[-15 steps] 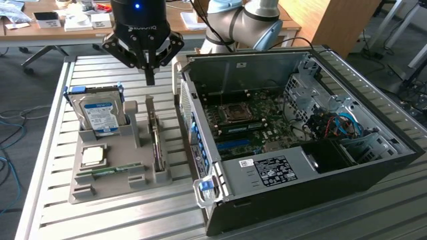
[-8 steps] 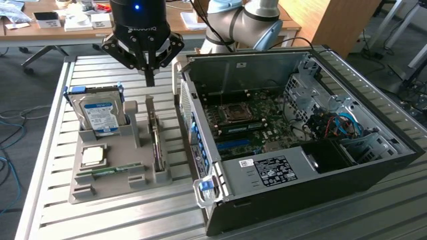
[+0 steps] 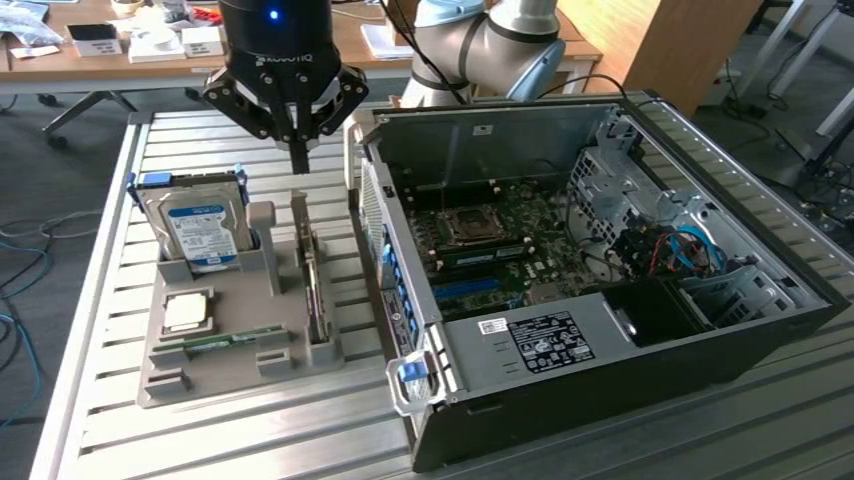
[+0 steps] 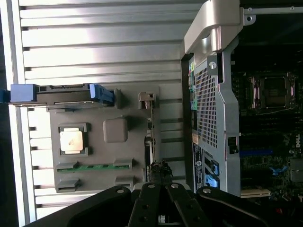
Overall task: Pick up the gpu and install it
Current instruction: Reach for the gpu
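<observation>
Nearest the exterior camera, the open computer case (image 3: 574, 380) is laid on its side on the slatted table (image 3: 80, 300), with its motherboard exposed. Just beside it, on the exterior view's left, a grey holder tray (image 3: 214, 378) is set. A hard drive (image 3: 198, 225) with a blue label is stood upright in the tray's far end. The gripper (image 3: 300, 165) is hung above the tray with its fingers brought together and nothing held between them.

The gpu (image 3: 315, 280) is stood on edge in the tray slot closest to the case, below the gripper and not touched by it; from the wrist it is seen edge-on as a thin strip (image 4: 150, 137). A processor (image 3: 187, 310) and a narrow memory stick (image 3: 220, 341) are seated lower in the tray.

Trouble is judged likely if the descent is made with the fingers together: the card's top edge would be struck rather than straddled. An off-line approach could tilt the card in its slot or knock it against the case wall.
</observation>
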You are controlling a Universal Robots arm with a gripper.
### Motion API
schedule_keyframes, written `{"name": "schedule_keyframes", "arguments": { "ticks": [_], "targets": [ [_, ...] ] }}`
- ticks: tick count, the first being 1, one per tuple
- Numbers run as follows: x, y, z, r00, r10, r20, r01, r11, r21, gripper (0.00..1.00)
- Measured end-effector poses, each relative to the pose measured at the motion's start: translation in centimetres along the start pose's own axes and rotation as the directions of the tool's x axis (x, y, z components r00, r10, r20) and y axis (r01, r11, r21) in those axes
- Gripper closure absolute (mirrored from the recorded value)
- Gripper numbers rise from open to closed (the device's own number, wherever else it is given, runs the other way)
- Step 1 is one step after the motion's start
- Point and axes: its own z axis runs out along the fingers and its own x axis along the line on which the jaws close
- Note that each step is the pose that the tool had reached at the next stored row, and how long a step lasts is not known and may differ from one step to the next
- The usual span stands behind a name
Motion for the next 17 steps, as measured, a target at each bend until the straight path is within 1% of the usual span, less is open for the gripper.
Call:
{"name": "schedule_keyframes", "arguments": {
  "ticks": [17],
  "targets": [
    [0.07,-0.82,-0.04,1.0000,0.000,0.0000,0.000,1.0000,0.0000,0.89]
  ]
}}
